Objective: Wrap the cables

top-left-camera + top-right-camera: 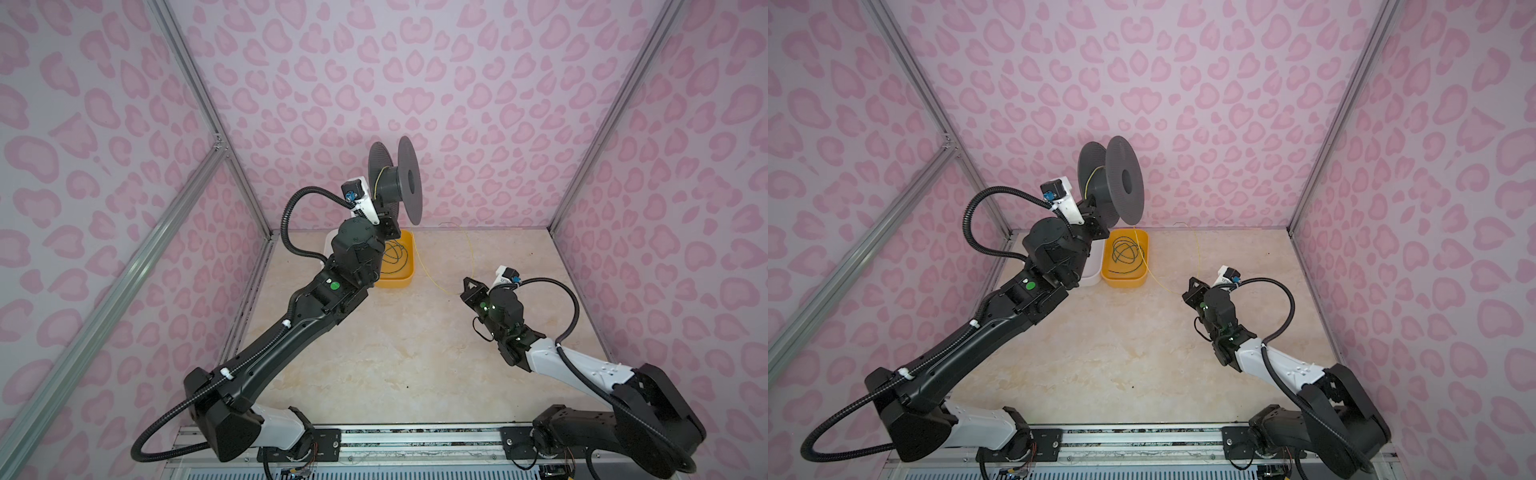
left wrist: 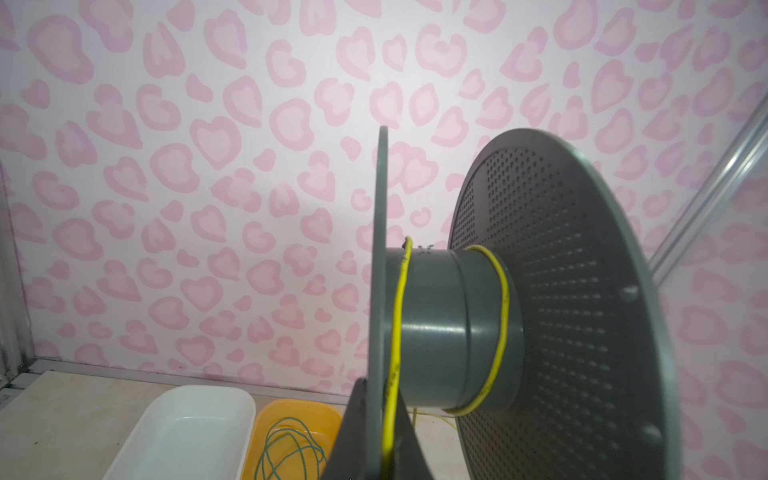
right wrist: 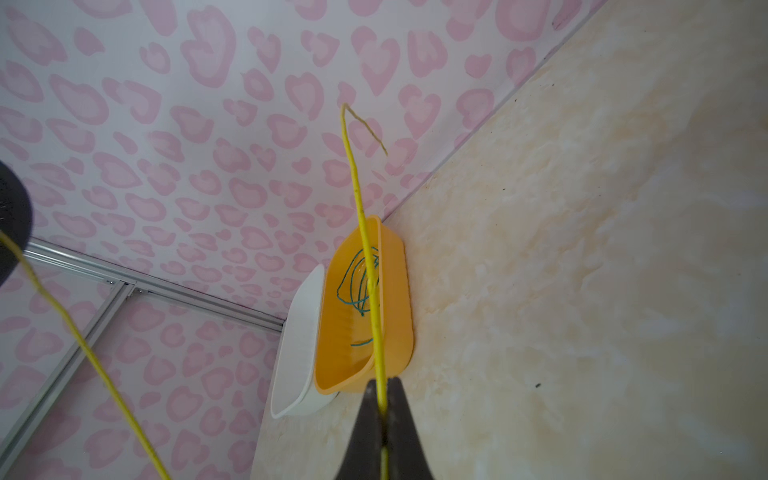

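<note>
The left gripper (image 2: 380, 388) clamps the spool (image 2: 432, 324) by a flange, yellow cable (image 2: 504, 307) wound round the hub beyond. The right gripper (image 3: 384, 384) pinches that cable; green cable (image 1: 1125, 254) lies in the orange tray (image 3: 357, 374) ahead

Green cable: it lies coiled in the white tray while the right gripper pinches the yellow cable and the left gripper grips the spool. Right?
Wrong tray: the green cable lies coiled in the orange tray, beside the white tray, as the left wrist view shows. The right gripper does pinch the yellow cable and the left gripper grips the spool.
</note>
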`<control>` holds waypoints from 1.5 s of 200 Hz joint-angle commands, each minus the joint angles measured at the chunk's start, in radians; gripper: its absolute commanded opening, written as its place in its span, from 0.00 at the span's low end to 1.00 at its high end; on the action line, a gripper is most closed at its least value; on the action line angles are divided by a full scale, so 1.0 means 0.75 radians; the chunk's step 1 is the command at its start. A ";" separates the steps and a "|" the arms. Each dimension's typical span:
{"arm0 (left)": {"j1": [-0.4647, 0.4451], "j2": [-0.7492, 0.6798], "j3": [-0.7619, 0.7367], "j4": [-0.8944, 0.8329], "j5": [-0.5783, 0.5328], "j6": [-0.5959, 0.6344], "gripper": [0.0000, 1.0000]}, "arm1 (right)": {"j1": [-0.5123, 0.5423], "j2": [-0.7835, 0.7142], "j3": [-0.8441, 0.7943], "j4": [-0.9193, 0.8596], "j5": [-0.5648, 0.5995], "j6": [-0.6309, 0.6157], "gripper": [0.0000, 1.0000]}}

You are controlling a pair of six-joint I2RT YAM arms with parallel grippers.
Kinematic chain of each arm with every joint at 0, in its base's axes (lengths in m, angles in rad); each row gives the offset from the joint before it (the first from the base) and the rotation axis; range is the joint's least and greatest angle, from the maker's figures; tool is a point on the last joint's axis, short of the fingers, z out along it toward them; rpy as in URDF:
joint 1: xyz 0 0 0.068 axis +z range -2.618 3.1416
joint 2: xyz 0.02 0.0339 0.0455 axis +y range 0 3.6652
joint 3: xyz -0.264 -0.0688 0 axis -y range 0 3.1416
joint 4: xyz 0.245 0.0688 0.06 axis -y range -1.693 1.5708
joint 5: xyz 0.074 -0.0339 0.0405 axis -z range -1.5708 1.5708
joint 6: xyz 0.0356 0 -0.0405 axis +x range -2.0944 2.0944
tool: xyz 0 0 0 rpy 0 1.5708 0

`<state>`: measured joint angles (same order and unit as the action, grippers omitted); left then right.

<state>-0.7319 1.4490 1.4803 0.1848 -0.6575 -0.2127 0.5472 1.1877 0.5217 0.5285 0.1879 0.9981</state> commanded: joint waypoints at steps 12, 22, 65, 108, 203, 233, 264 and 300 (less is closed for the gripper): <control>0.011 0.170 0.089 0.266 -0.215 0.238 0.04 | 0.090 -0.304 -0.012 -0.237 0.176 -0.122 0.00; 0.017 0.223 0.105 0.282 -0.238 0.282 0.04 | 0.110 -0.391 0.011 -0.306 0.179 -0.146 0.00; 0.030 0.413 0.175 0.289 -0.281 0.380 0.04 | 0.255 -0.562 0.143 -0.441 0.186 -0.258 0.00; 0.015 0.506 0.176 0.230 -0.245 0.444 0.04 | 0.313 -0.533 0.341 -0.471 0.122 -0.399 0.00; -0.141 0.254 -0.377 0.067 -0.350 0.544 0.04 | -0.135 -0.237 0.901 -0.644 -0.380 -0.633 0.00; -0.201 0.136 -0.511 -0.042 -0.448 0.572 0.04 | -0.318 -0.185 0.971 -0.628 -0.518 -0.589 0.00; -0.249 0.047 -0.571 -0.227 -0.482 0.523 0.04 | -0.424 -0.101 1.055 -0.616 -0.624 -0.566 0.00; -0.309 -0.049 -0.659 -0.360 -0.519 0.472 0.04 | -0.510 -0.023 1.071 -0.535 -0.716 -0.527 0.00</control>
<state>-0.9516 1.4528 1.0283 0.1364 -0.9005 0.1524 0.2081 1.1515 1.3067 -0.0719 -0.3477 0.5819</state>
